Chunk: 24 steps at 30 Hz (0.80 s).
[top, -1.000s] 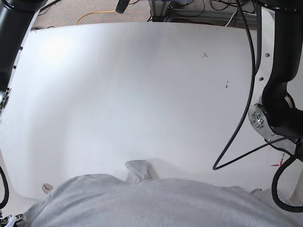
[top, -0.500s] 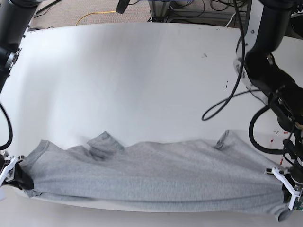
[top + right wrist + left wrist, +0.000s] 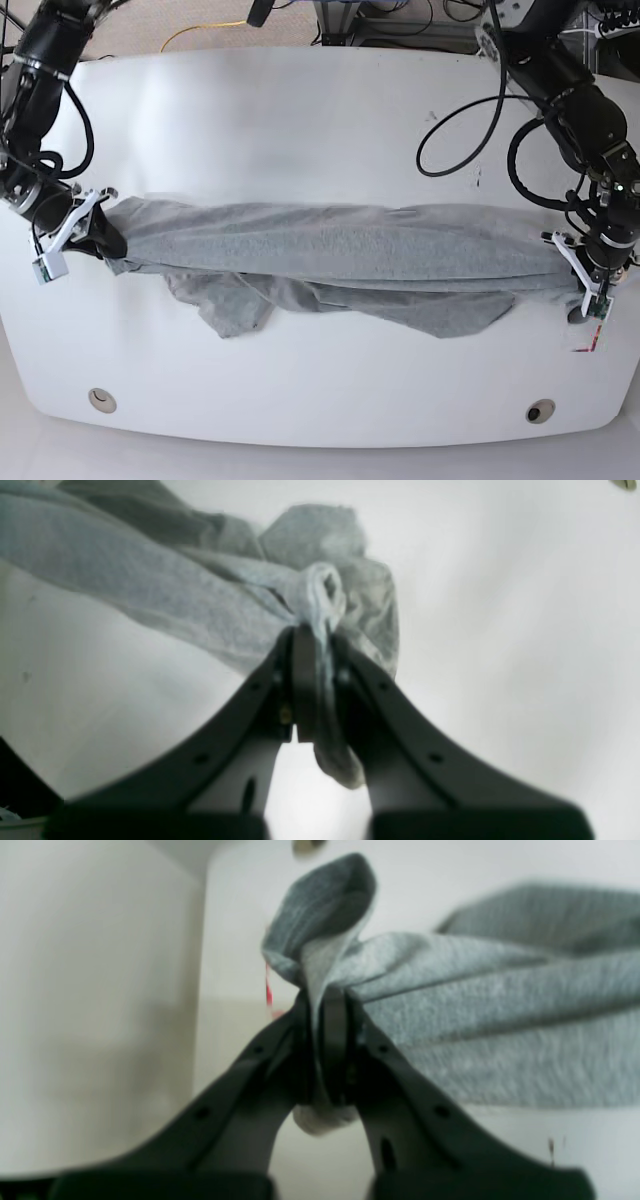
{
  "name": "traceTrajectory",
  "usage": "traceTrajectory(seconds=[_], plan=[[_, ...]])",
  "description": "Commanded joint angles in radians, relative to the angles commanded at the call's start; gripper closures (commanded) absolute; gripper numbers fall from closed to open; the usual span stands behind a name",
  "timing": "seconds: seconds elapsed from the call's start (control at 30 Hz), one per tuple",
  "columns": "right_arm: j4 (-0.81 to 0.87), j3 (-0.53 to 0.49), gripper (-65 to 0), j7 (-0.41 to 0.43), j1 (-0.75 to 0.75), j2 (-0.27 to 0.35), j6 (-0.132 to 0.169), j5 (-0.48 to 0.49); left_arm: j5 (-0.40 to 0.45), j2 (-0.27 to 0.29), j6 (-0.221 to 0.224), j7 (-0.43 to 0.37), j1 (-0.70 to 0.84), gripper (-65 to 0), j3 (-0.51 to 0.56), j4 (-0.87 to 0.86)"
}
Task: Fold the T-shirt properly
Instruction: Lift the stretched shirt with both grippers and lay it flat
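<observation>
A: Where's the T-shirt [image 3: 340, 250]?
B: Stretched in a long band across the white surface [image 3: 300, 130] — a sleeve, I think, droops below.
A: And the ends?
B: Left end effector [image 3: 583, 290] and right end effector [image 3: 97, 235] each clamp one end — fabric bunched between closed jaws.

T-shirt [image 3: 330, 250]: soft knit cloth, heather grey, matt, with a fine flecked weave that shows plainly in the left wrist view [image 3: 480, 1040]; paler and fuzzier where it is bunched in the right wrist view [image 3: 320, 595]. Table [image 3: 300, 130]: smooth white top, faint sheen, a few small dark specks. Left gripper [image 3: 327, 1010]: fingers of matt black plastic with small round holes; right gripper [image 3: 315, 645] the same. Arms [image 3: 575, 90]: black casings, slightly glossy, with smooth black rubbery cables [image 3: 470, 110]. Floor past the table [image 3: 180, 25]: rough beige carpet.
</observation>
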Motion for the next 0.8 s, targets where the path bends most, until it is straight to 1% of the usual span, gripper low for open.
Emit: traceTrajectory(seconds=[0.1, 0.3, 0.37, 0.47, 0.57, 0.8], plan=[[0.011, 0.006, 0.0, 0.0, -0.068, -0.026, 0.0, 0.0, 0.0, 0.0, 0.0, 0.0, 0.087, -0.4, -0.026, 0.002], [0.054, 0.055, 0.0, 0.0, -0.247, -0.083, 0.0, 0.0, 0.0, 0.0, 0.0, -0.002, 0.247, -0.4, -0.149, 0.002], [0.054, 0.057, 0.0, 0.0, -0.293, -0.089, 0.0, 0.0, 0.002, -0.003, 0.0, -0.003, 0.282, -0.4, -0.175, -0.002], [0.054, 0.057, 0.0, 0.0, -0.348, -0.124, 0.0, 0.0, 0.002, -0.005, 0.0, -0.005, 0.344, -0.4, -0.184, -0.003], [0.054, 0.055, 0.0, 0.0, -0.374, -0.133, -0.002, 0.0, 0.002, -0.006, 0.0, -0.005, 0.381, -0.4, -0.184, -0.003], [0.054, 0.055, 0.0, 0.0, -0.379, -0.135, -0.003, 0.0, 0.002, -0.002, 0.0, -0.005, 0.399, -0.4, -0.186, -0.003]])
